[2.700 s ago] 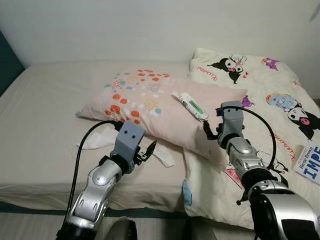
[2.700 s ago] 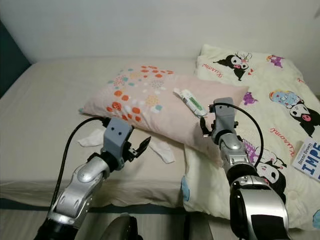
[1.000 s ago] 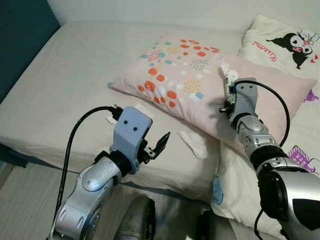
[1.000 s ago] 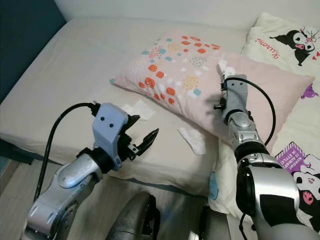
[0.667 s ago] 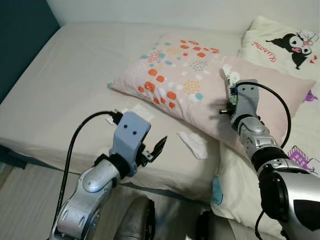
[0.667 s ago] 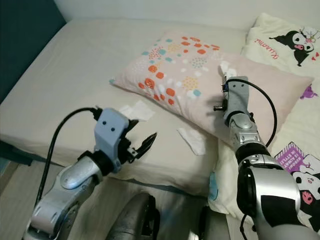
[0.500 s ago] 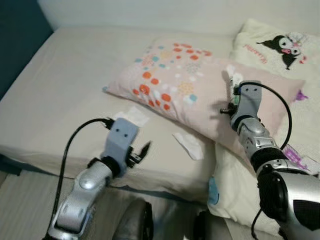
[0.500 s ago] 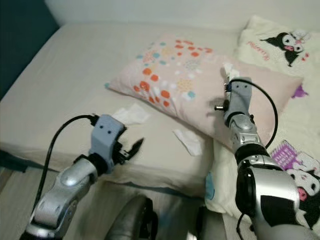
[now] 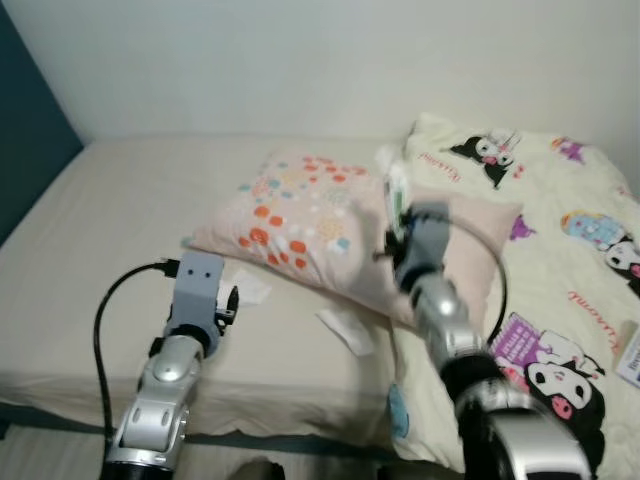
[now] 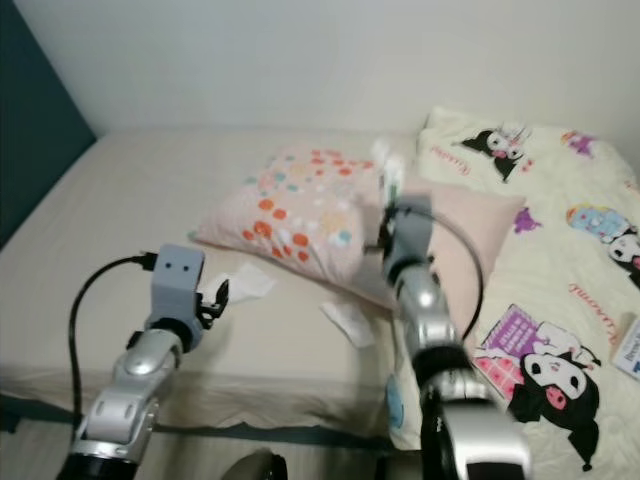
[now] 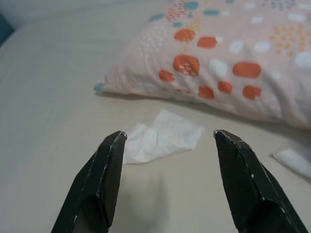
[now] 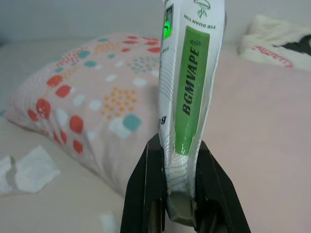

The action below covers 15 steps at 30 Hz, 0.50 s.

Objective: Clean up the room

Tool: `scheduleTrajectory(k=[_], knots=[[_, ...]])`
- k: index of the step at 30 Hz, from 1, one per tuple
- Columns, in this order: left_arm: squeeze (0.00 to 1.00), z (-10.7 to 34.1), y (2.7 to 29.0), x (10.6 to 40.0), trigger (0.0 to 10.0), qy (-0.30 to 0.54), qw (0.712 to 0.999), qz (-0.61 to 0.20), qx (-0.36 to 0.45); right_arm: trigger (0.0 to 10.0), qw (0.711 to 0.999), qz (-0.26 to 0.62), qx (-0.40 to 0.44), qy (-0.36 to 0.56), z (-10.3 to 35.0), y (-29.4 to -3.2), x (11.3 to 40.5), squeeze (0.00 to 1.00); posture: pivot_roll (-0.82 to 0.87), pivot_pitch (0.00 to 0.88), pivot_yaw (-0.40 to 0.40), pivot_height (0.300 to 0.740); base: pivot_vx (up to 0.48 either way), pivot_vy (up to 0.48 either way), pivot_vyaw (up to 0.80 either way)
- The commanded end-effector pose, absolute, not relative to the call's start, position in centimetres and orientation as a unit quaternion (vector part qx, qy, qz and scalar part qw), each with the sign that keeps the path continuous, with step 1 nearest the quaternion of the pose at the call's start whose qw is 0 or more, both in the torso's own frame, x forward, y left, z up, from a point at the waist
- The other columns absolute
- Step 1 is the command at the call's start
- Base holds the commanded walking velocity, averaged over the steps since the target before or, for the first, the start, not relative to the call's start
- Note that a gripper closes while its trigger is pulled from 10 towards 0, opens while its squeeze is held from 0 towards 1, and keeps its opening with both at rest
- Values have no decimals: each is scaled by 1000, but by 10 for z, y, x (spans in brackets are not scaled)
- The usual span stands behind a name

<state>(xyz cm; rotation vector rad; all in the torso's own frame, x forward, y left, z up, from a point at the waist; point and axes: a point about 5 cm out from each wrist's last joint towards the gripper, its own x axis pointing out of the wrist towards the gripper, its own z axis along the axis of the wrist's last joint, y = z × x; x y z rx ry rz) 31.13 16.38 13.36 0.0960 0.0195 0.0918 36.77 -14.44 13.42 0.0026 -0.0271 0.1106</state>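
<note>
One white and green tube [image 12: 187,92] stands upright between the two black fingers [image 12: 142,194] of the right gripper [image 12: 170,191], clamped at its crimped lower end; its upper end is cut off in the right wrist view, and the print reads only in part. In the head views the tube shows as a blurred pale streak above the raised right arm, so its shape there is hard to make out. Behind and below it lies the pink pillow [image 9: 300,205] with orange and teal dots, resting on the beige bed [image 9: 90,260]; the tube is held up clear of the pillow.

On the sheet at the near side of the pillow lie two white crumpled tissues: one [image 11: 163,136] by the pillow's left corner, the other [image 9: 345,330] further right, partly cut off in the left wrist view. The left gripper [image 11: 167,143] hovers well above the bed with its fingers spread wide and nothing between them, the left tissue just beyond the fingertips and apart from them.

To the right, a cream quilt [image 9: 560,230] with cartoon figures covers the bed. At the right edge a book [image 9: 630,355] is cut off. At the far left stands a dark teal wall [image 9: 30,130].
</note>
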Motion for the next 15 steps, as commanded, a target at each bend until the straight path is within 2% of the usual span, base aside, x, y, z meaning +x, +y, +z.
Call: scheduleTrajectory(k=[1,9,15], knots=[[0,123,165,308,10000,23,996,64,48,10000,998,52,8,-28,136,-140,359,0,-19,41,6,646,0,0,0],[0,125,153,312,10000,4,997,58,58,10000,1000,12,10,3,100,-127,320,0,-3,42,9,646,0,0,0],[0,128,143,315,10000,1,997,24,76,10000,1000,6,3,22,91,-128,305,0,22,62,36,646,0,0,0]])
